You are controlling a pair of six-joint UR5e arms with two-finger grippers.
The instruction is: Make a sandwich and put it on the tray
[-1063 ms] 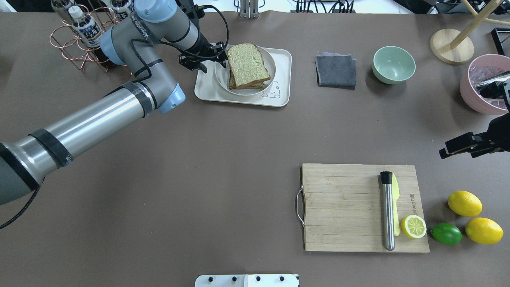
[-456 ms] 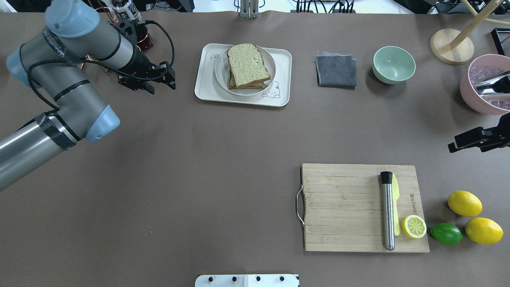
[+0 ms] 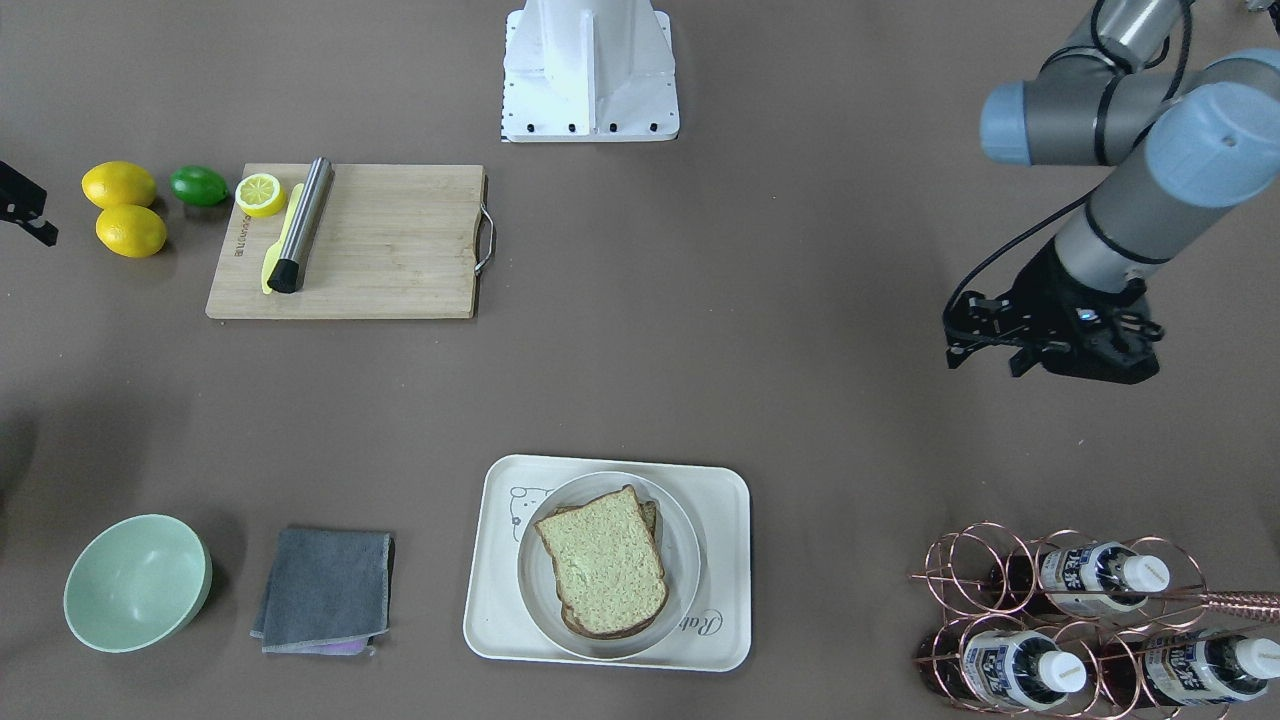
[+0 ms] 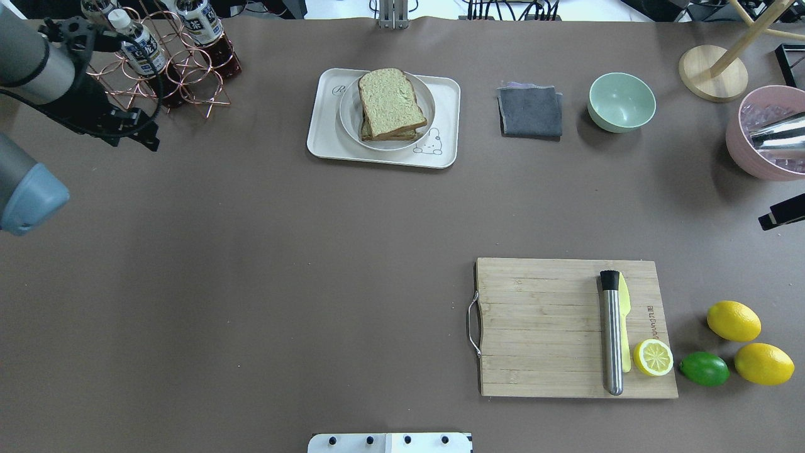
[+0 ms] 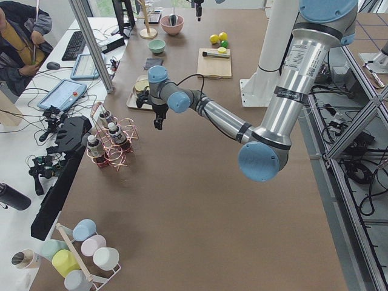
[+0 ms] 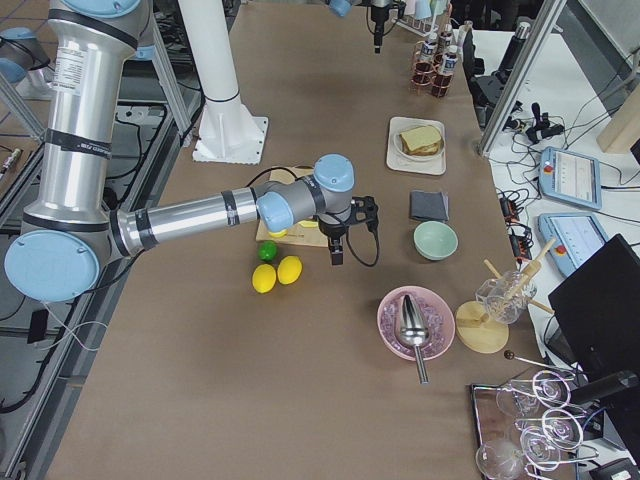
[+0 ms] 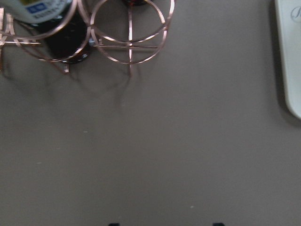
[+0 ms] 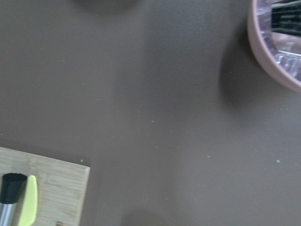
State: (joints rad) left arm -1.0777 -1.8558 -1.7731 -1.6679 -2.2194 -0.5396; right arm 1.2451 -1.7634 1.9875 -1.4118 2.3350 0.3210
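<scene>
The sandwich [image 4: 391, 100] lies on a round white plate [image 4: 348, 119]. The plate sits on the cream tray [image 4: 322, 142] at the far side of the table. The top bread slice sits a bit crooked over the slice under it. Both grippers are well apart from it.

The left gripper [image 3: 983, 358] hangs over the bare brown table, near the copper wire rack [image 4: 188, 82] that holds bottles. Its two fingers are spread apart and hold nothing.

The right gripper [image 4: 778, 218] is at the other edge of the table, between the pink bowl [image 4: 739, 154] and the lemons [image 4: 733, 321]. Only a bit of it shows, but its jaws are wide apart.

A steel rod [image 4: 611, 340] and a yellow knife [image 4: 624, 302] lie on the wooden cutting board [image 4: 541, 327]
</scene>
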